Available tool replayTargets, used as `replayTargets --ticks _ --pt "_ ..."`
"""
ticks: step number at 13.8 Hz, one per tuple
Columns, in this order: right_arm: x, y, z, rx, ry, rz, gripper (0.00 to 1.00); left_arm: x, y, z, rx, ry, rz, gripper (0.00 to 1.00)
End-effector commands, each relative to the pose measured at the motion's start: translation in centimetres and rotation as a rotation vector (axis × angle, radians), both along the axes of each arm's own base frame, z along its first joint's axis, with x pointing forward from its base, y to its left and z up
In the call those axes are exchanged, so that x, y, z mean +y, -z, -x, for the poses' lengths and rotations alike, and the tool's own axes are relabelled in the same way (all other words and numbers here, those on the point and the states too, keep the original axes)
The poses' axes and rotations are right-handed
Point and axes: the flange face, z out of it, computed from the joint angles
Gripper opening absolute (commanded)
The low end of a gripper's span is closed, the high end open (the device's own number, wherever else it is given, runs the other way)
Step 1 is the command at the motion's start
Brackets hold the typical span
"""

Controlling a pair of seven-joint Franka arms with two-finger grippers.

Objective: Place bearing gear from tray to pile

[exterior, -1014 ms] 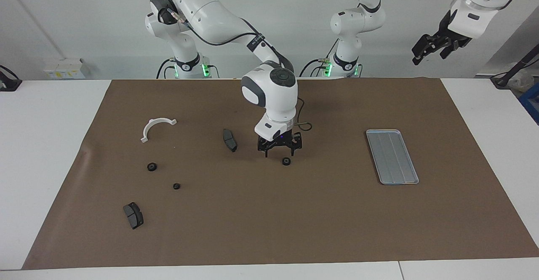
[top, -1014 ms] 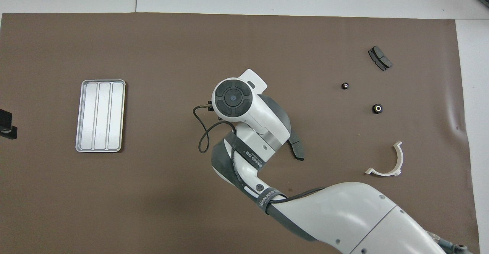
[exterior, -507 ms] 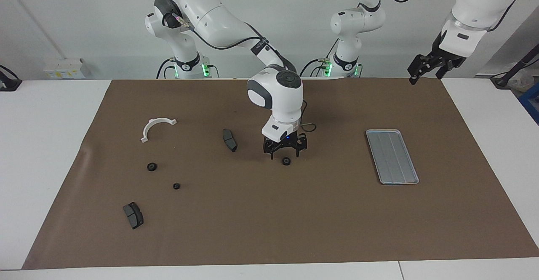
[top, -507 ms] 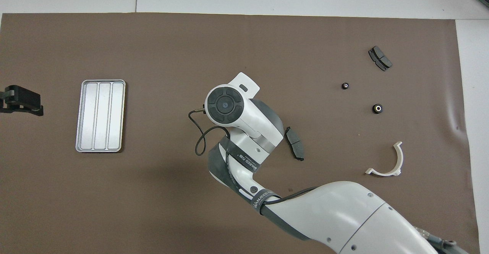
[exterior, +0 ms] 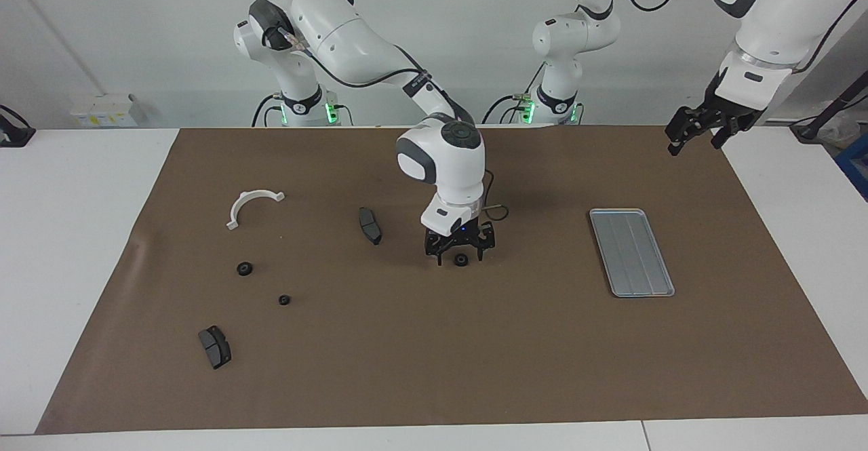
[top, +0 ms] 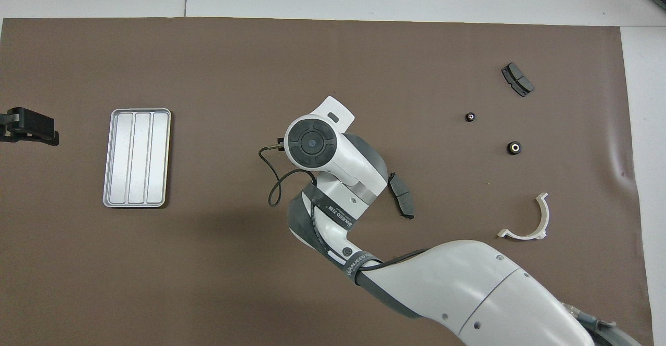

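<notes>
Since a second ago the right gripper (exterior: 460, 256) has come lower and shifted toward the left arm's end, so that its spread fingers now straddle the bearing gear (exterior: 461, 260), which lies on the mat mid-table, not in the tray (exterior: 631, 252). Contact with the gear cannot be confirmed. In the overhead view the wrist housing hides both. The left gripper (exterior: 692, 135) has also moved, now hanging high over the mat's corner at its own end, fingers apart, holding nothing.

Just beside the gear, toward the right arm's end, lies a dark brake pad (exterior: 369, 225). Well apart in the same direction sits the pile: a white half-ring bracket (exterior: 251, 204), two small black gears (exterior: 245, 269) (exterior: 284, 300), and a second brake pad (exterior: 214, 346). The tray stands bare toward the left arm's end. Nothing obstructs the gear except the gripper around it.

A brown mat (exterior: 434, 369) covers a white table (exterior: 68, 234); a plain white wall backs the arms, whose bases show green lights. A strap on the right arm (top: 338, 216) carries lettering, not legible with certainty.
</notes>
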Motion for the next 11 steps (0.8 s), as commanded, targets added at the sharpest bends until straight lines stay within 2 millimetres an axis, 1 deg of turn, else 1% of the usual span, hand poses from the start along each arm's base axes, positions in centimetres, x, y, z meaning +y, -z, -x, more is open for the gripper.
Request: replayTargets --ticks 1,2,3,5,9,10,11 --pt "0.3 0.8 -0.1 -0.016 -0.032 0.008 1.0 0.3 0.0 0.0 -0.015 0.007 0.036 0.97" --pt "0.3 0.9 -0.1 -0.017 -0.036 0.015 1.0 0.4 -0.2 -0.1 -0.02 0.005 0.04 1.0" --pt "0.4 1.1 0.0 -0.013 -0.04 0.02 1.0 0.5 -0.2 -0.3 -0.02 0.005 0.039 1.0" --pt "1.2 2.9 0.7 -0.006 -0.062 0.037 1.0 0.5 0.0 -0.4 -0.015 0.006 0.04 1.0" --pt "1.1 3.1 0.6 -0.006 -0.068 0.058 1.0 0.1 0.3 -0.6 -0.012 0.016 0.034 1.0" --pt "1.5 3.1 1.0 -0.003 -0.074 0.062 0.98 -0.1 0.5 -0.8 -0.009 0.023 0.032 1.0" --pt "1.7 2.9 1.0 -0.004 -0.075 0.061 0.89 -0.1 0.9 -1.1 -0.002 0.026 0.033 1.0"
